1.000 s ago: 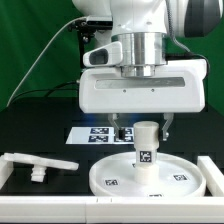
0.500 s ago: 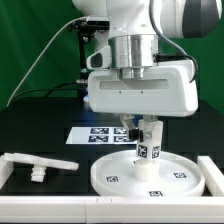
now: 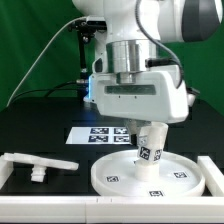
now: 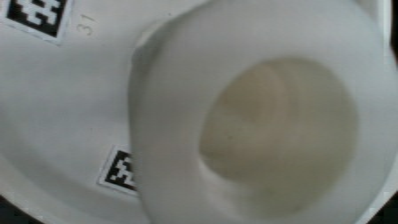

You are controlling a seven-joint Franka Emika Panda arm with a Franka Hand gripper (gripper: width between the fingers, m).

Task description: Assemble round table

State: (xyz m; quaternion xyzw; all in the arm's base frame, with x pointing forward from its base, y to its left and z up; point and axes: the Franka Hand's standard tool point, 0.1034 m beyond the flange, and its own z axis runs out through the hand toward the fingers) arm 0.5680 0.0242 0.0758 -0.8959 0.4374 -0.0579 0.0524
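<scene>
The white round table disc (image 3: 108,172) with small square tags lies at the front of the black table. The short cylindrical leg (image 3: 151,148) stands at its centre and leans slightly toward the exterior view's right. My gripper (image 3: 146,125) comes down over the leg's top and appears shut on it; the white hand hides the fingers. In the wrist view the leg's hollow top (image 4: 267,120) fills most of the picture, with the tagged disc (image 4: 71,110) beneath it. The T-shaped foot piece (image 3: 38,163) lies loose at the exterior view's left.
The marker board (image 3: 98,135) lies flat behind the disc, partly under the hand. A white rail (image 3: 8,175) runs along the front left edge. A green backdrop stands behind the table, and a cable hangs at the back left.
The hand has turned about its vertical axis over the leg, its wide face swinging toward the exterior view's left. The leg, upright before, now leans slightly. The foot piece has not moved.
</scene>
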